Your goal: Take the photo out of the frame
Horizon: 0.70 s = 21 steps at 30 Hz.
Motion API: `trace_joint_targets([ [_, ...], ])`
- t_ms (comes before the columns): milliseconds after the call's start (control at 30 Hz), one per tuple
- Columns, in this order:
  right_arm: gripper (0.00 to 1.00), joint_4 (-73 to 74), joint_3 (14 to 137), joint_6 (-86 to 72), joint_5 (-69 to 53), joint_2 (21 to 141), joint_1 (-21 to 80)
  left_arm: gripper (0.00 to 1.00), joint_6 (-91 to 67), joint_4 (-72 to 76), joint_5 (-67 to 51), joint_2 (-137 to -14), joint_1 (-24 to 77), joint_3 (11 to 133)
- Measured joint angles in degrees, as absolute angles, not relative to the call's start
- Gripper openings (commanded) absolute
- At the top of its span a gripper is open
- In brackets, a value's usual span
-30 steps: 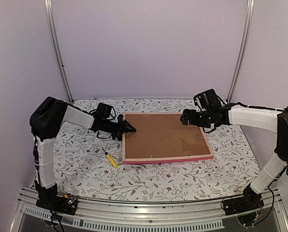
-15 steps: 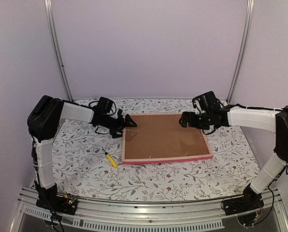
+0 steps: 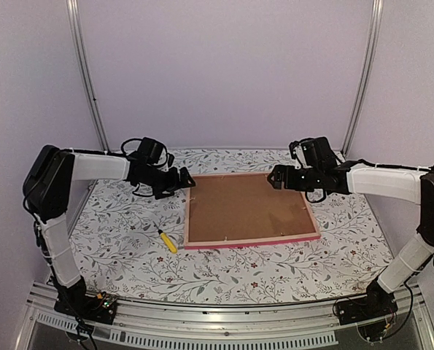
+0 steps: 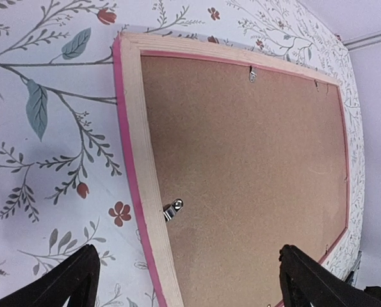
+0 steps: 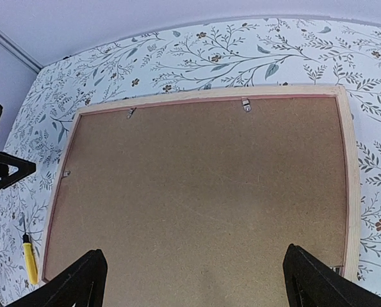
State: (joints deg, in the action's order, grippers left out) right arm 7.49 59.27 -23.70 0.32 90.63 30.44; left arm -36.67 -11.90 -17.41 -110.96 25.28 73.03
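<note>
Your left tool (image 3: 187, 180) has pulled back from the left edge of the frame (image 3: 253, 239), wide and empty like the right tool (image 3: 274, 177) at its far corner; the photo is presumably under the backing board (image 3: 242, 204), so prying past an unturned clip (image 4: 171, 208) could bend it.

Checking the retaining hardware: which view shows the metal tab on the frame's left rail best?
Left wrist: the metal tab sits close and sharp on the frame's left rail. The right wrist view shows it as a tiny speck; the top view barely resolves it.
</note>
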Motion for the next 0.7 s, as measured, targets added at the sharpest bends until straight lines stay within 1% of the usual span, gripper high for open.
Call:
trace_joint_targets([
  [400, 0.99, 1.8, 57.34, -20.67, -0.01, 86.98, 33.61, 0.99, -39.16, -12.4, -7.51, -91.79, 26.11, 56.99],
  [600, 0.99, -0.82, 57.28, -20.51, -0.58, 86.96, 34.48, 0.99, -43.81, -13.69, -1.67, -87.46, 29.43, 50.92],
  [700, 0.99, -2.02, 57.25, -20.49, -1.3, 86.96, 34.57, 0.97, -47.11, -15.27, 1.83, -86.37, 32.51, 49.56],
])
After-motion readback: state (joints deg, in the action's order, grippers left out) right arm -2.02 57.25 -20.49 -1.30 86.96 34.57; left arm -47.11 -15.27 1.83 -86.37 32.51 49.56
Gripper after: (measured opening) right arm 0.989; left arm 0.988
